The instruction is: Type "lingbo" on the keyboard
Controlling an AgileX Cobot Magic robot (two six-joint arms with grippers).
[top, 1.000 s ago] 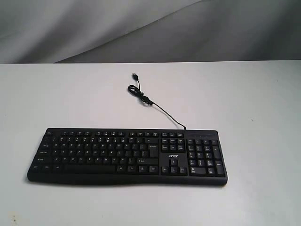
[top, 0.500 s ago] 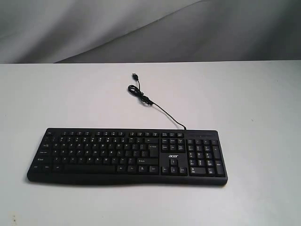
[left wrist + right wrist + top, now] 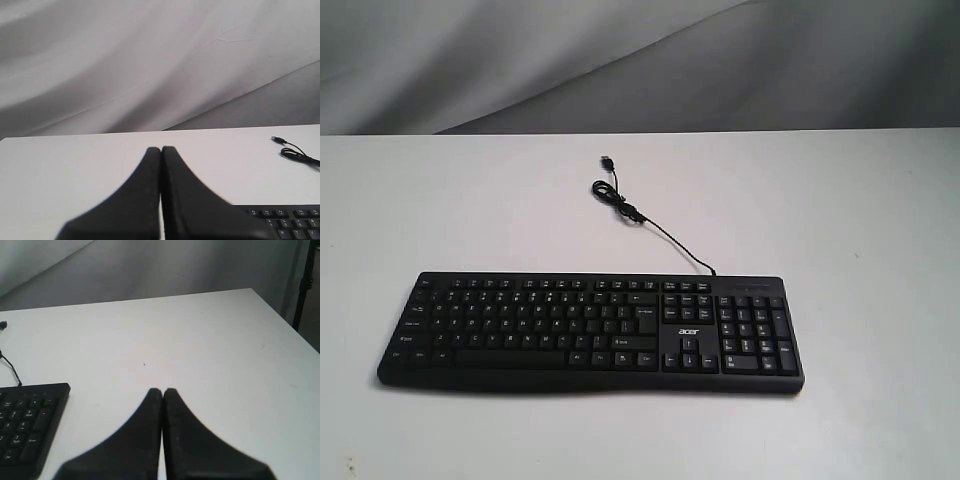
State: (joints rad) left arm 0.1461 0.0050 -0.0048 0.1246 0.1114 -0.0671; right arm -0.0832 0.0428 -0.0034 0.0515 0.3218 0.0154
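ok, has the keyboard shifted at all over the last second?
No. In the exterior view the keyboard keeps the same position and angle against the far edge of the table, and its cable lies in the same loop.

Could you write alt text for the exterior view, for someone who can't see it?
A black keyboard lies flat on a white table, its thin cable trailing off with the plug lying loose. No robot arm shows.

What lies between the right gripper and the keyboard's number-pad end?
Only bare white table, seen in the right wrist view, separates the right gripper from the keyboard.
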